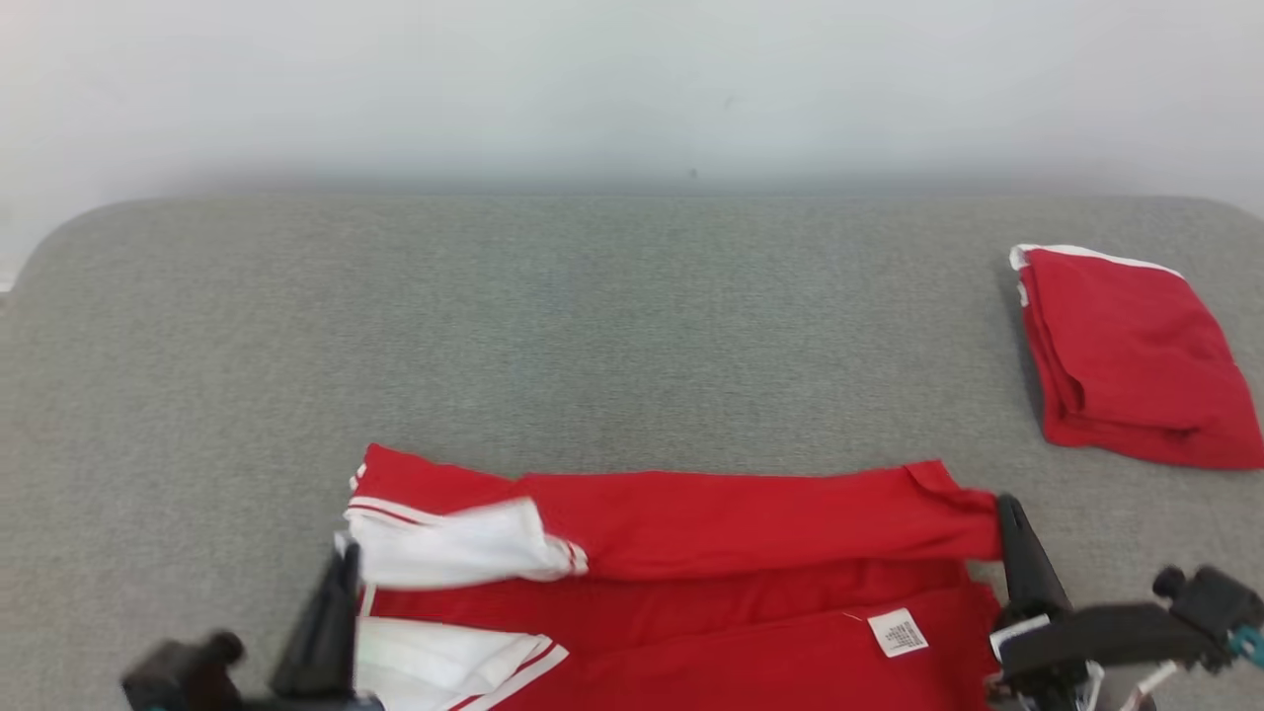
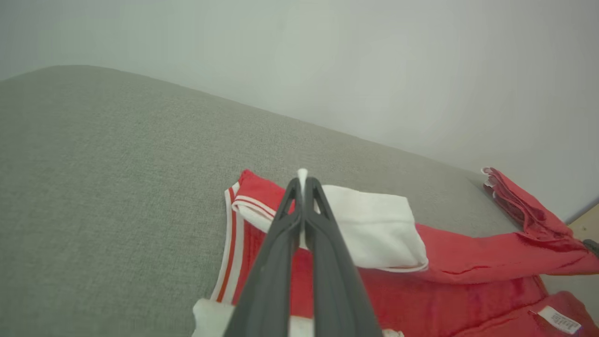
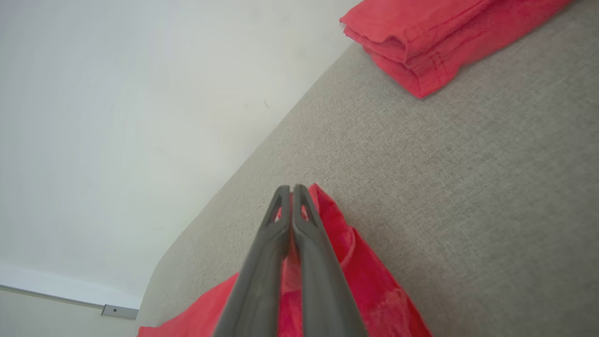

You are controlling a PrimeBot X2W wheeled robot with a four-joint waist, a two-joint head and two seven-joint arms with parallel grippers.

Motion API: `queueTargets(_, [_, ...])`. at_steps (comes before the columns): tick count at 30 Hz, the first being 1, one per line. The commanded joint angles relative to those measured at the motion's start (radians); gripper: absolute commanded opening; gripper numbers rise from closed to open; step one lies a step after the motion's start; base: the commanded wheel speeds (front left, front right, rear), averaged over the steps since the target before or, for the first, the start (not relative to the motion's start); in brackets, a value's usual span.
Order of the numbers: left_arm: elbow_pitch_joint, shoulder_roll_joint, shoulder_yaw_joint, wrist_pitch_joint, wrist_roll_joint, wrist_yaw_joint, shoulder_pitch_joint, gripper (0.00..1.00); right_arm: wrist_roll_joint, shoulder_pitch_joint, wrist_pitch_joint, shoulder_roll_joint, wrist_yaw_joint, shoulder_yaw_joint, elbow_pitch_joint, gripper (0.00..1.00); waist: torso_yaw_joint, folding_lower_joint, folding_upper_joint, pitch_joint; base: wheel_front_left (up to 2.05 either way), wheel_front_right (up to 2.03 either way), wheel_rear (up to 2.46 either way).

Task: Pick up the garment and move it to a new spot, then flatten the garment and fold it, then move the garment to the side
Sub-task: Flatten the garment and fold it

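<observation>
Grey cushion (image 1: 632,326), red garment (image 1: 711,523) pinched by left fingers (image 1: 326,632) and right fingers (image 1: 1022,563), folded red cloth (image 1: 1126,355) apart

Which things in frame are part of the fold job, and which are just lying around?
In the job:
- red-and-white garment, spread along the near edge
- left pincer, shut on its white fabric
- right pincer, shut on its red edge

Lying about:
- folded red garment, far right, apart from the other
</observation>
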Motion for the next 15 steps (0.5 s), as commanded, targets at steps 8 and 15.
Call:
queueTargets(8, [0.065,-0.058,0.02,-0.003,0.052,-0.014,0.087,0.0,-0.059,0.12,-0.012,0.0,0.002,-0.029,-0.042,0.0,0.028,0.0002,0.0002,-0.009,0.0,0.0,0.0])
queueTargets(15, [0.181,-0.111,0.042,-0.003,0.115,-0.038,0.091,0.0,-0.149,0.128,-0.032,-0.008,0.002,-0.011,-0.001,0.0,0.029,0.0002,0.0002,-0.011,0.0,0.0,0.0])
